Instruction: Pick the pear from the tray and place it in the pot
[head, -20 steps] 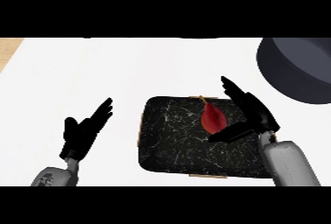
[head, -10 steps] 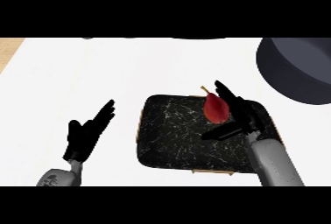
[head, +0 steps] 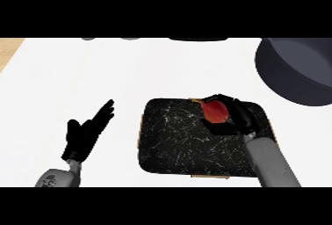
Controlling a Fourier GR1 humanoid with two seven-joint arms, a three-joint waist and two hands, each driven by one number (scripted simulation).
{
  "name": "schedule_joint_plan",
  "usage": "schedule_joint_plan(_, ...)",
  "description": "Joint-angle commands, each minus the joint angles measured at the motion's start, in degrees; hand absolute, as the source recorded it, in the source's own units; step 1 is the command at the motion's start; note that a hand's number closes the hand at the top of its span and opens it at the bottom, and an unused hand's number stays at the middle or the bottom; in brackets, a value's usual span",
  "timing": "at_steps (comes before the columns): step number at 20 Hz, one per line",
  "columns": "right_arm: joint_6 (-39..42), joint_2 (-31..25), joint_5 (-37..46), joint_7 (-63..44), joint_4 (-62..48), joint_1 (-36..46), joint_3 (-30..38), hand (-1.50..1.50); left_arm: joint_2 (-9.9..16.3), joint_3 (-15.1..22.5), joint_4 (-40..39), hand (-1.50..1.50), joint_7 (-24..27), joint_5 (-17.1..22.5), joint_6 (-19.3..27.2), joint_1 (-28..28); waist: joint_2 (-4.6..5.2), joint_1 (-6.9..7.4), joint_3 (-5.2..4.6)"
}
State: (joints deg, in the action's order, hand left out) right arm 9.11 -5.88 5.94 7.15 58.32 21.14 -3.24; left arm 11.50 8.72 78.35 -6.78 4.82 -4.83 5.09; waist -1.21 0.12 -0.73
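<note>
A red pear (head: pixel 215 112) is in my right hand (head: pixel 232 119), whose fingers and thumb curl round it over the far right part of the black speckled tray (head: pixel 175 145). The dark grey pot (head: pixel 297 70) stands at the upper right, apart from the hand. At the lower left my left hand (head: pixel 86 133) rests open on the white counter, fingers pointing up and away, to the left of the tray.
The counter's wooden left edge (head: pixel 8 50) shows at the upper left. Dark objects (head: pixel 198 39) sit along the far edge of the counter. White counter top (head: pixel 130 70) lies between the tray and the far edge.
My right hand has closed its fingers round the pear and shifted slightly left; the pear now sits inside the grasp. The left hand has barely moved.
</note>
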Motion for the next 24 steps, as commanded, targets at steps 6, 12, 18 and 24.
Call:
schedule_joint_plan(6, -1.0, 2.6, 0.2, 10.8, -8.6, 0.6, 1.9, 1.5, -3.0, -0.4, -2.2, 0.0, -1.9, -1.0, 1.7, 3.0, 1.4, 0.17, 0.76)
schedule_joint_plan(12, 20.3, -25.2, -10.1, 18.7, -9.3, -3.8, 15.6, 1.5, 0.1, -1.7, 0.4, 0.0, 0.0, 0.1, 0.1, -1.1, 2.38, -1.83, 1.28)
schedule_joint_plan(18, 30.7, -39.9, -12.3, 27.9, -16.4, -4.5, 22.2, 1.5, 0.3, -2.2, 1.0, 0.0, 0.2, 0.6, -0.3, -1.0, 3.04, -0.86, 1.61)
schedule_joint_plan(24, 32.3, -48.5, -11.6, 32.4, -22.3, -3.8, 24.4, 1.5, -0.5, -0.3, 1.2, 0.0, 0.0, -0.4, -0.7, -0.9, 3.01, 1.36, 1.68)
